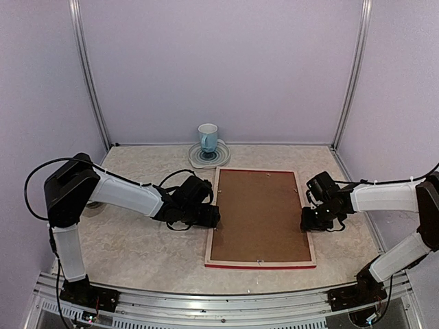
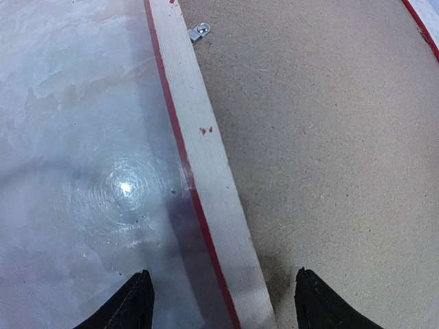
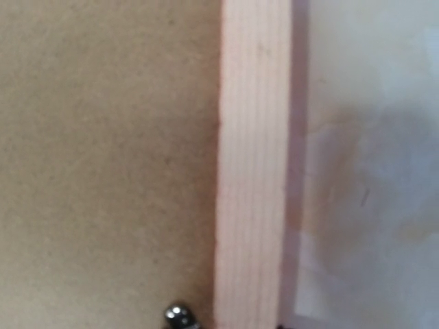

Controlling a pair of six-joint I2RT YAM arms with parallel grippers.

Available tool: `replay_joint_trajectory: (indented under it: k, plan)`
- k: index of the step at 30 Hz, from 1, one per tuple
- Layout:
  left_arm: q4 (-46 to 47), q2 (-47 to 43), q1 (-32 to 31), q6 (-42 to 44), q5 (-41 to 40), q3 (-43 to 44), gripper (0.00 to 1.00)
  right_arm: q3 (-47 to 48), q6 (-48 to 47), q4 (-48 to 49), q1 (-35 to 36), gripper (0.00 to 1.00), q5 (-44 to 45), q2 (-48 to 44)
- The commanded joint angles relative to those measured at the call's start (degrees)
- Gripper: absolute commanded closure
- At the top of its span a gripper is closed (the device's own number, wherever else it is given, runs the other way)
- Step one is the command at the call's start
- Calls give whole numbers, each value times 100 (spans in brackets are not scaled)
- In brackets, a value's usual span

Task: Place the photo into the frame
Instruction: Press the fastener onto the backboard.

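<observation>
The frame (image 1: 260,264) lies face down on the table, pale wood reverse up, red edges showing. The plain brown backing board (image 1: 259,214) fills it. The photo is hidden or out of view. My left gripper (image 1: 214,218) is open over the frame's left rail. In the left wrist view the gripper (image 2: 223,274) has one fingertip (image 2: 134,301) over the table and the other over the board (image 2: 322,137), with the rail (image 2: 199,151) between them. My right gripper (image 1: 307,221) is low at the frame's right rail (image 3: 250,171). Its fingers do not show in the right wrist view.
A white-and-blue mug (image 1: 208,137) stands on a round coaster (image 1: 221,159) just behind the frame's far left corner. Small metal tabs (image 2: 200,31) (image 3: 180,315) sit at the board's edges. Walls close in the marbled table (image 1: 137,240) on three sides.
</observation>
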Motion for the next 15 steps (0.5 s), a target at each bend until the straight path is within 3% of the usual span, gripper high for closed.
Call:
replay_joint_trajectory:
  k: [1, 15]
  plan:
    - [-10, -90, 0, -7, 87, -72, 30, 24, -62, -89, 66, 71, 75, -37]
    - [-12, -114, -13, -14, 82, -96, 30, 6, -62, -80, 66, 83, 73, -55]
